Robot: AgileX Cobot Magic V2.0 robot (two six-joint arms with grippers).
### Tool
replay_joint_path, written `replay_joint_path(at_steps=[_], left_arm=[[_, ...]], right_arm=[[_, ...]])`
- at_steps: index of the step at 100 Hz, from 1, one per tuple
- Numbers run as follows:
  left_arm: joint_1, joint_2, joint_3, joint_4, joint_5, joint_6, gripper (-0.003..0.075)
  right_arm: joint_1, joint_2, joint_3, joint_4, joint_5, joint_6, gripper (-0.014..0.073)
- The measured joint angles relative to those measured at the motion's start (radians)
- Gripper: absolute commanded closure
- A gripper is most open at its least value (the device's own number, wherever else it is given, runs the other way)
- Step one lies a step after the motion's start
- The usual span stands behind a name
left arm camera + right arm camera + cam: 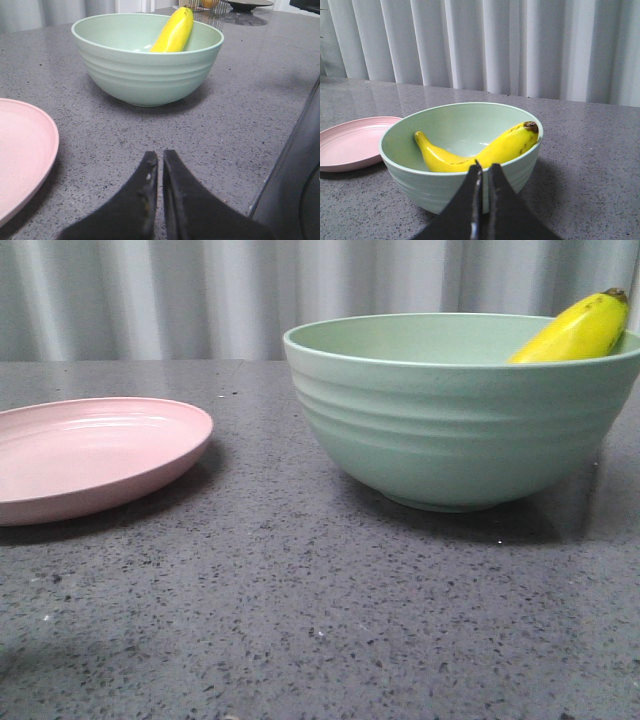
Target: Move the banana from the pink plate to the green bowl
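Banana (470, 150) lies in green bowl (445, 185), beyond closed jaws.

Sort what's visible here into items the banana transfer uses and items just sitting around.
Job items: banana, lying inside the green bowl; pink plate, bare.

Lying about: a wire basket holding something orange and a dark dish, both far behind the bowl in the left wrist view.

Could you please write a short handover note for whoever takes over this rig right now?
Left gripper: shut, empty, low over the table between plate and bowl.
Right gripper: shut, empty, near the bowl.
Banana: lying inside the green bowl, dark tip resting against the rim.
Pink plate: empty, left of the bowl.
Done: the transfer.
Left: nothing visible, except perhaps parking the arms.
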Motion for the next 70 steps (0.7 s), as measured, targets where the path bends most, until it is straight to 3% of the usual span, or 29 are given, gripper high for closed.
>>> replay_joint_path(at_steps=[35,56,70], left_arm=[[0.034,-0.004,0.051,-0.002,-0.060,0.000,0.0741],[0.156,-0.098,0.134,-0.002,-0.171,0.000,0.0741],[0.294,-0.184,0.141,0.024,-0.182,0.000,0.0741]], right_arm=[[0.000,0.000,0.000,0.000,0.000,0.000,0.0659],[0.000,0.000,0.000,0.000,0.000,0.000,0.0659],[0.000,0.000,0.000,0.000,0.000,0.000,0.0659]])
